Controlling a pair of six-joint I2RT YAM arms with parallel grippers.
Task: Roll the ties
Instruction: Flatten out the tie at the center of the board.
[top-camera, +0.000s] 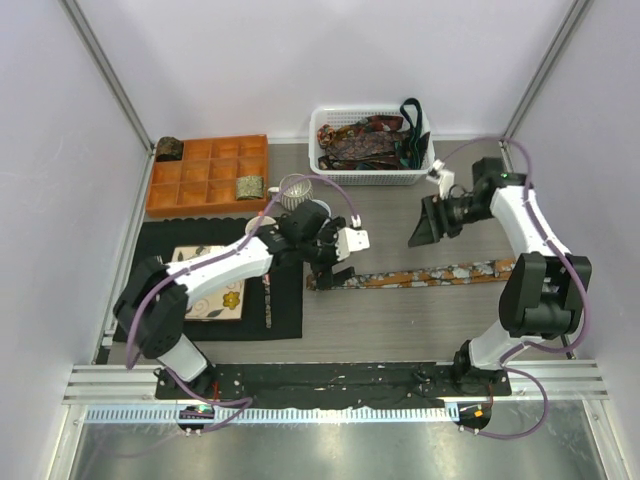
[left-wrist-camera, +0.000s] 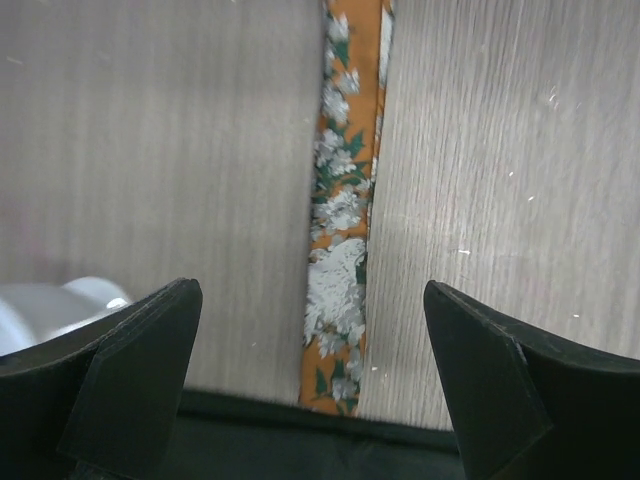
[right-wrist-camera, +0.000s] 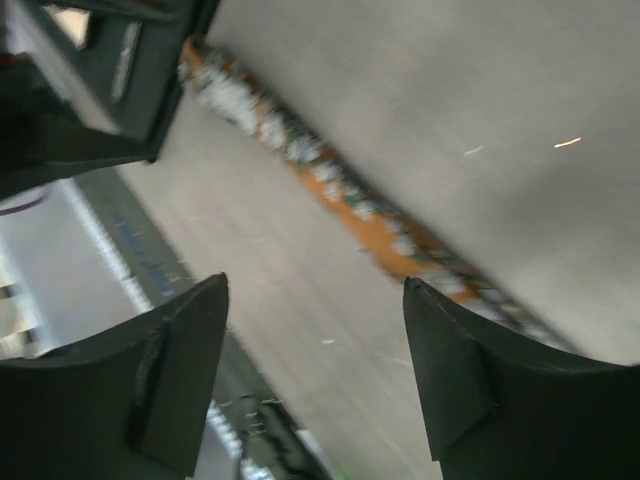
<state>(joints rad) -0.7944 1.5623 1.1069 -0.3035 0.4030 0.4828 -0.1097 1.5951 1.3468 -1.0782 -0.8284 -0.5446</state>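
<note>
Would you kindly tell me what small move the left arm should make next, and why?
Probably lower the left gripper onto the end of the orange floral tie and pinch it to start the roll. Its jaws stand open, straddling that end, the tie lies flat and unrolled on the table, and the right gripper hangs open, clear of it.

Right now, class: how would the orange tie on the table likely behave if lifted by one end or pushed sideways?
The tie lies flat as a long thin strip, so it would probably hang limp from one end. It looks like thin fabric, likely light. Pushed on the smooth table, it would probably bunch or slide, not roll.
</note>
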